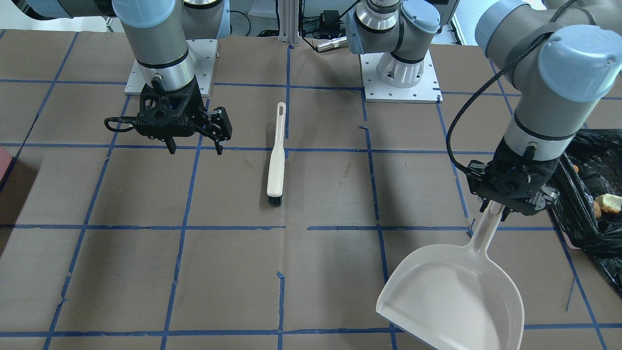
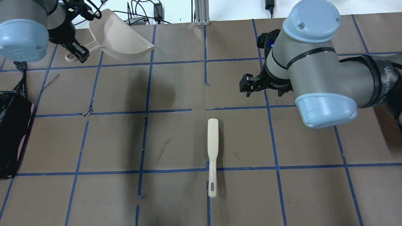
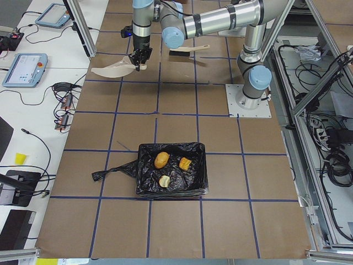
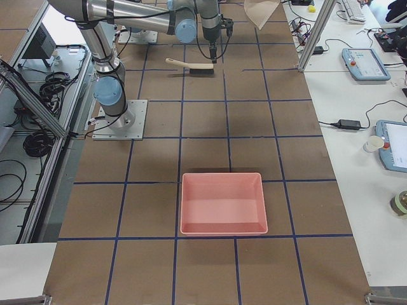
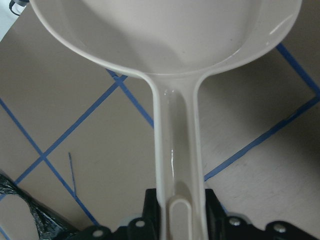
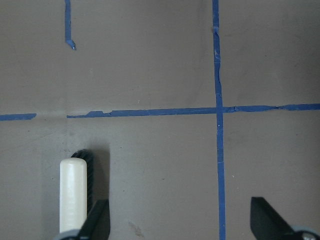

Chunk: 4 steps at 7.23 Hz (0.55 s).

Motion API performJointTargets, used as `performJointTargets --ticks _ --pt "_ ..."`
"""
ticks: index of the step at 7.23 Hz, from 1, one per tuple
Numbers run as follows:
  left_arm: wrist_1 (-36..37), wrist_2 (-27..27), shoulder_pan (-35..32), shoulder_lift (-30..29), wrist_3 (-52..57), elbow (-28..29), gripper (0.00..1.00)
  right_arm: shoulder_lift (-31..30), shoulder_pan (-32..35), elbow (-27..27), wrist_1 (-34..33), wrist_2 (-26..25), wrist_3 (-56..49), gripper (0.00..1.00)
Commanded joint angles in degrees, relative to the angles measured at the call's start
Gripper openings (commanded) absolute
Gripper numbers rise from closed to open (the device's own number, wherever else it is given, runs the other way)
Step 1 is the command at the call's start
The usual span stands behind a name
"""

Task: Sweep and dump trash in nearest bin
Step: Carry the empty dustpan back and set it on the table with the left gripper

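Jaws on my left gripper (image 1: 494, 206) are clamped on the handle of the dustpan (image 1: 452, 296), which hangs empty above the worktop (image 1: 121, 272). All three lumps of trash (image 3: 161, 160) lie in the bin (image 3: 171, 145), on its black bag, so I judge the dump done. Next I would lower the dustpan and let go. My right gripper (image 1: 195, 146) hovers spread wide, holding nothing, near the brush (image 1: 277, 160) lying flat. Pale lettering on the right arm's dark sleeve (image 2: 381, 81) is too blurred to read; I see no other labels.

Cannot see the dustpan (image 1: 452, 296) lip, cropped at the front view's bottom edge; likewise most of the bin (image 1: 576, 206) beside it, cropped right.
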Motion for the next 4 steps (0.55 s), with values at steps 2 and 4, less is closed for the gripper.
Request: performJointTargets --ticks 2,4 --pt "-0.15 -1.21 -7.33 -1.81 -19.61 -0.25 0.04 0.14 0.26 -0.21 0.41 -0.17 0.21 1.00" --pt "1.77 -6.12 -12.60 -5.67 -30.61 0.01 0.04 -0.04 0.26 -0.29 0.41 -2.26 0.21 1.00"
